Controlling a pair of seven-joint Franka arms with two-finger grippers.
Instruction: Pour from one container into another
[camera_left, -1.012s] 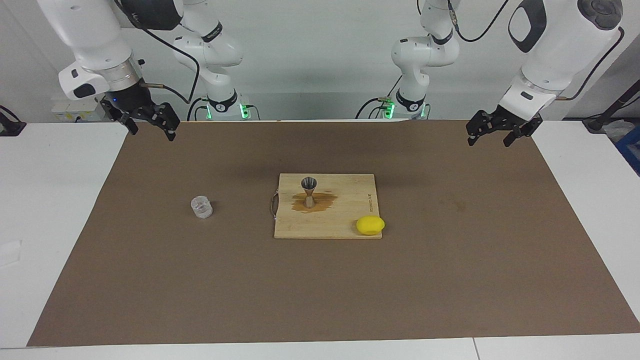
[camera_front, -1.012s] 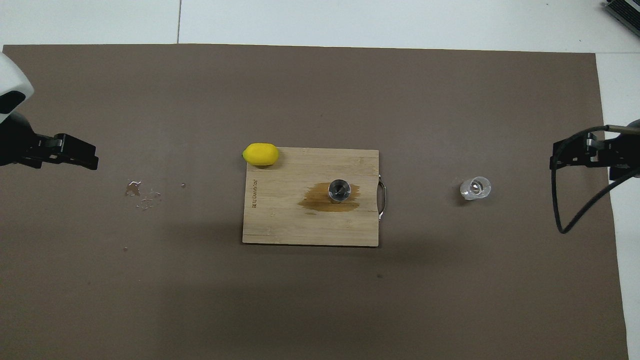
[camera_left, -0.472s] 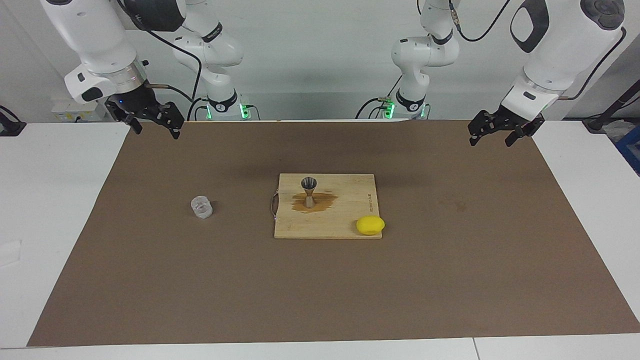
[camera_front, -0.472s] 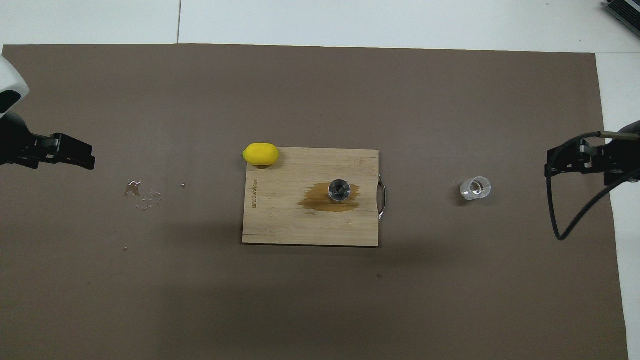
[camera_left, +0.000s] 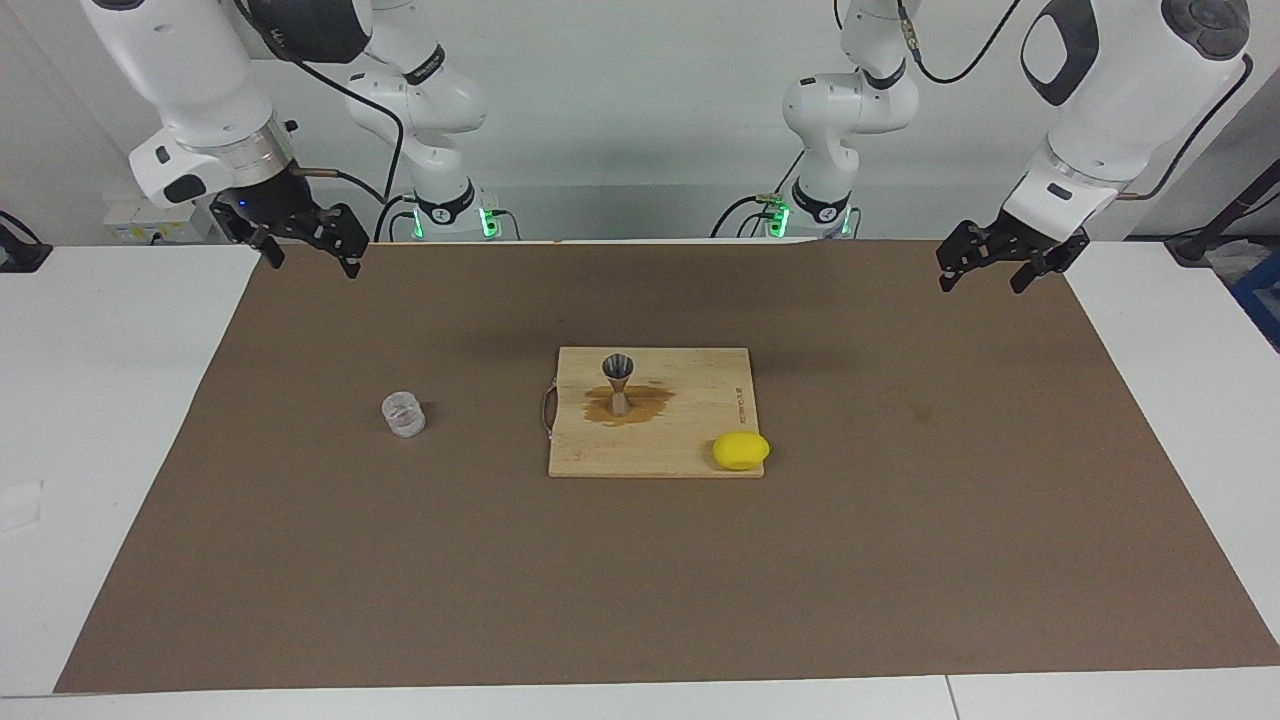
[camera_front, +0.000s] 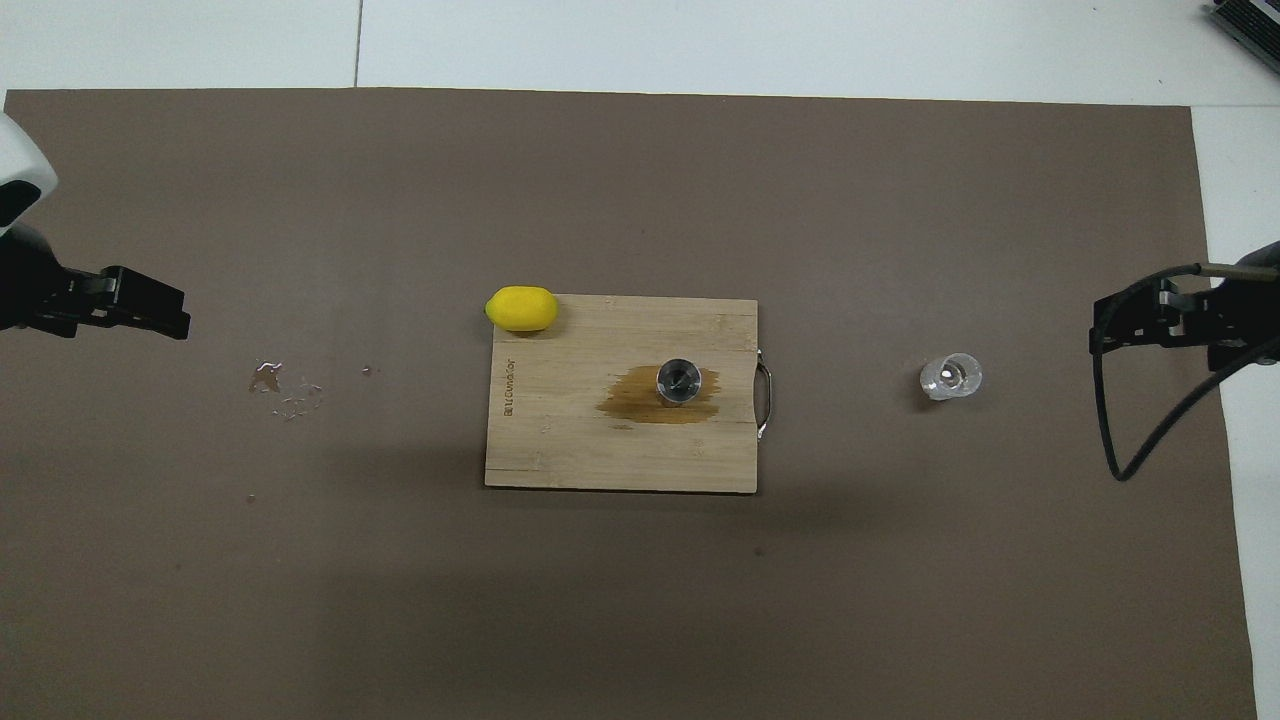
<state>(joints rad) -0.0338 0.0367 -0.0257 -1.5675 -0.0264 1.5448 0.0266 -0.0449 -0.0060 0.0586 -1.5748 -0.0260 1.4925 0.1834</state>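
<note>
Two claws hang spread and empty, up in the air at the two short ends of the brown mat. The right claw (camera_left: 305, 250) is over the mat's edge at the right arm's end; over the last second it has swung slightly in toward the mat. The left claw (camera_left: 983, 272) is over the edge at the left arm's end and has barely shifted.

Nothing on the worktop (camera_left: 100, 380) has moved in that time. The jigger (camera_left: 618, 383) stands upright on the wooden board (camera_left: 690, 440) at mid-mat, in the middle of a dark wet stain (camera_left: 640, 405). The glass (camera_left: 403, 415) stands upright on the mat, well apart from the board toward the right arm's end. A lemon (camera_left: 741, 451) rests at the board's corner farthest from the robots, toward the left arm's end. In the overhead view a few droplets (camera_front: 285, 385) glint on the mat toward the left arm's end.

I judge that no pour is under way: both vessels stand free and both arms are parked clear. The stain around the jigger suggests liquid has already reached the board, but whether the glass holds anything I cannot tell.
</note>
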